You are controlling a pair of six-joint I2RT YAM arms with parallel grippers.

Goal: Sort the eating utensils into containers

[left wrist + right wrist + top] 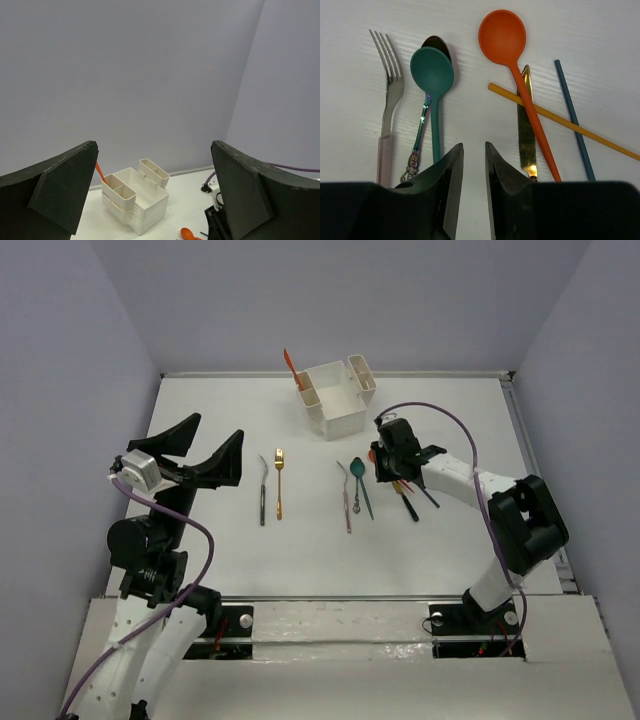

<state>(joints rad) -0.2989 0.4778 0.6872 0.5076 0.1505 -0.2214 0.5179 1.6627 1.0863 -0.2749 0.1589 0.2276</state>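
Observation:
The white container stands at the back of the table, and an orange utensil leans in one of its narrow compartments. On the table lie a black-handled fork, a gold fork, a silver fork, a teal spoon over an iridescent one, an orange spoon, a gold knife, and a yellow stick and a blue stick. My right gripper hovers low between the teal spoon's handle and the gold knife, jaws a little apart with nothing between them. My left gripper is raised at the left, wide open and empty.
The table's raised edge runs along the right side and grey walls close in the back and sides. In the left wrist view the container shows ahead, with the orange spoon and the right arm at the lower right.

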